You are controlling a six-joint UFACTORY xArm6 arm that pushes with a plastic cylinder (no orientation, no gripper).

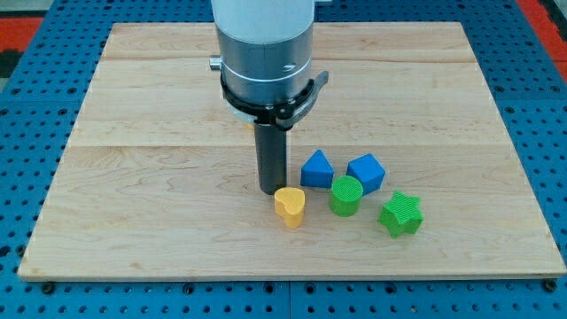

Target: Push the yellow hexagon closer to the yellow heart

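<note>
The yellow heart point(290, 206) lies on the wooden board point(159, 151), below the board's middle. My tip point(269, 189) stands just above and to the left of the heart, very close to it or touching it. A bit of the yellow hexagon shows from behind the arm; the arm's body may hide part of the board at the top middle.
A blue triangular block point(316, 168) and a blue block point(366, 172) lie right of my tip. A green cylinder point(345, 195) sits right of the heart. A green star point(400, 213) lies further right. The grey arm body point(266, 53) rises at the view's top middle.
</note>
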